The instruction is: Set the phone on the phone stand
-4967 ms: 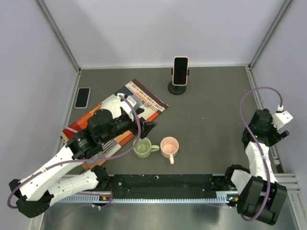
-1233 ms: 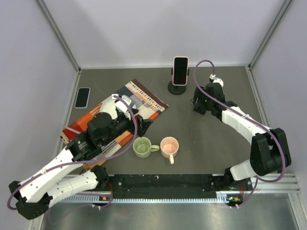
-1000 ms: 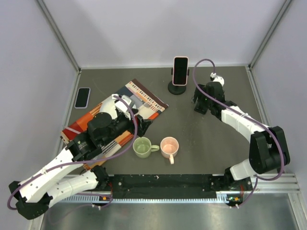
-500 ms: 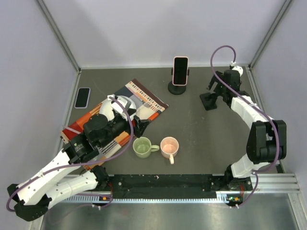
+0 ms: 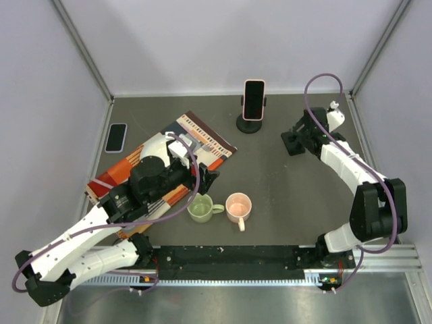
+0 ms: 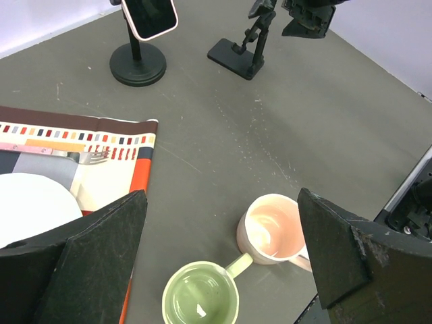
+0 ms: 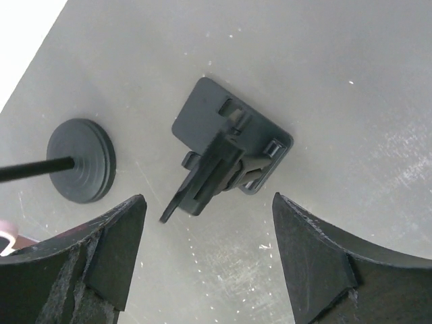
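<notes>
Phone (image 5: 116, 137) lies flat and screen-up at the far left edge of the table (image 5: 297, 196), close to the left wall and well apart from both arms. Nothing is touching it.

You have two stands across the table from it. The folding stand (image 7: 226, 158), a small black plate with a hinged bracket tilted up from it, sits bare on the right side. To its left a round-based stand (image 5: 249, 125) carries a second phone (image 5: 254, 99), upright and screen toward you.

Your right gripper (image 7: 208, 202) is over the folding stand with its jaws spread wide. In the wrist view one finger shows on each side of the stand, with table visible between finger and stand on both sides, so it grips nothing. How high it hangs above the stand I can't judge from these views.

Your left gripper (image 6: 221, 202) is also wide and holds nothing. It points across the middle of the table, with the green mug (image 5: 201, 208) and the pink mug (image 5: 238, 206) just below it in the wrist view. The two mugs stand upright side by side, near each other but apart. The left arm reaches over a printed sheet (image 5: 196, 138) — a magazine or a placemat, I can't tell which — showing a strip of coloured squares, with a white plate and fork lying on it. That sheet lies between the flat phone and the mugs.
</notes>
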### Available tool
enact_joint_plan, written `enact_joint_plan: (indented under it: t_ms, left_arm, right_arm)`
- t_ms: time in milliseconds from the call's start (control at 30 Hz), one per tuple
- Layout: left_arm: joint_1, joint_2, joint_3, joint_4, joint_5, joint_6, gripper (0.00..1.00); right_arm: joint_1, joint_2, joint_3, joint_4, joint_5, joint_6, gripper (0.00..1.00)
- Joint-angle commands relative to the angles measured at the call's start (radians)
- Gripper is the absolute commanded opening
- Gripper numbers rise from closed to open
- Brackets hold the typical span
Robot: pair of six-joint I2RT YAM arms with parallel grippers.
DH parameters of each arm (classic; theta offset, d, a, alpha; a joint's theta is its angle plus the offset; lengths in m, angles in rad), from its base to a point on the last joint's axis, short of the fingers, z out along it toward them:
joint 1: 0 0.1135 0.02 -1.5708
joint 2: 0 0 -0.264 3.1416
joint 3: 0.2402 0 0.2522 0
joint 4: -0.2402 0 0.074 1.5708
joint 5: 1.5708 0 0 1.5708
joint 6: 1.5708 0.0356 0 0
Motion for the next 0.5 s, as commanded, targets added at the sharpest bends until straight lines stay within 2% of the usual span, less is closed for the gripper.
enact_joint_plan:
  t_ms: [0,100,133,200,233,267,300,400,467]
  left_arm:
    - [-0.002,-0.033,0.033,0.015,-0.013,-0.015,0.99]
    - [-0.002,-0.043,0.036,0.004,-0.022,-0.013,0.99]
    - [-0.003,-0.045,0.037,0.003,-0.022,-0.013,0.99]
    - [-0.003,-0.047,0.037,-0.002,-0.022,-0.013,0.99]
    - [-0.003,-0.047,0.039,-0.002,-0.020,-0.012,0.99]
    - [-0.002,-0.047,0.039,-0.002,-0.020,-0.012,0.99]
    - [-0.003,-0.048,0.039,0.000,-0.020,-0.012,0.99]
    - [-0.003,-0.056,0.037,-0.007,-0.020,-0.012,0.99]
    - [-0.003,-0.065,0.034,-0.010,-0.025,-0.009,0.99]
  right_arm:
    - [-0.001,0.041,0.031,-0.030,0.045,0.157,0.73]
    - [0.001,0.043,0.028,-0.028,0.083,0.201,0.62]
    - [-0.001,0.052,0.034,-0.031,0.080,0.203,0.54]
    - [-0.001,0.064,0.054,-0.031,0.076,0.197,0.45]
    - [-0.001,0.075,0.060,-0.031,0.067,0.185,0.35]
    - [-0.004,0.078,0.069,-0.033,0.062,0.177,0.30]
    - [-0.005,0.078,0.073,-0.036,0.056,0.165,0.21]
    - [-0.010,0.061,0.070,-0.041,0.045,0.052,0.04]
    - [-0.011,0.046,0.074,-0.036,0.018,-0.053,0.00]
